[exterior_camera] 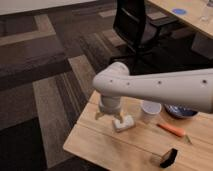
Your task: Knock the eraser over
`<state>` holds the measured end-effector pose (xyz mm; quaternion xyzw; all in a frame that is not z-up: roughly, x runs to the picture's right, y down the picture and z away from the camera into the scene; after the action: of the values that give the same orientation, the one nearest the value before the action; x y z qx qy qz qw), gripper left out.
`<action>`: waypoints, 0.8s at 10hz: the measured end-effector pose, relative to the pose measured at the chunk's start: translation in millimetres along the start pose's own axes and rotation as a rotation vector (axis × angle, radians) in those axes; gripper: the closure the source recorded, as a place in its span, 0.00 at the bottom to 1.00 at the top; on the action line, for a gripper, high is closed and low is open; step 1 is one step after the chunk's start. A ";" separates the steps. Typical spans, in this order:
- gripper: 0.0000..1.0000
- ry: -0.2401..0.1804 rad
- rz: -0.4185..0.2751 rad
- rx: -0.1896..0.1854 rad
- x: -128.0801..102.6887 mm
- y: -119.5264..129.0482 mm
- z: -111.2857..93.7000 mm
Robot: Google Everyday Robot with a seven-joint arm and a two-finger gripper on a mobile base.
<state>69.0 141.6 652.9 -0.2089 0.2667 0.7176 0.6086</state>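
The eraser (124,123) is a small white rounded block lying on the wooden table (100,142), near its middle. My gripper (109,117) hangs from the white arm (160,87) that reaches in from the right. It points down at the table just left of the eraser. Its fingers stand apart, and the right fingertip (119,118) is at the eraser's left end, but well above it. Nothing is held.
A white cup (150,111) stands just right of the eraser. An orange pen-like stick (173,130), a blue bowl (179,111) and a small black object (169,157) lie further right. A black office chair (134,25) stands behind the table, with a long desk (190,15) at the upper right.
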 end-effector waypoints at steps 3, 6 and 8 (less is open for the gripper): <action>0.35 0.000 0.000 0.002 0.3 -0.7 -0.2; 0.35 0.018 0.001 0.023 9.7 -9.4 11.0; 0.35 0.057 0.047 0.027 23.4 -29.1 30.1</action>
<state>94.4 182.0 657.7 -0.2148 0.2986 0.7216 0.5865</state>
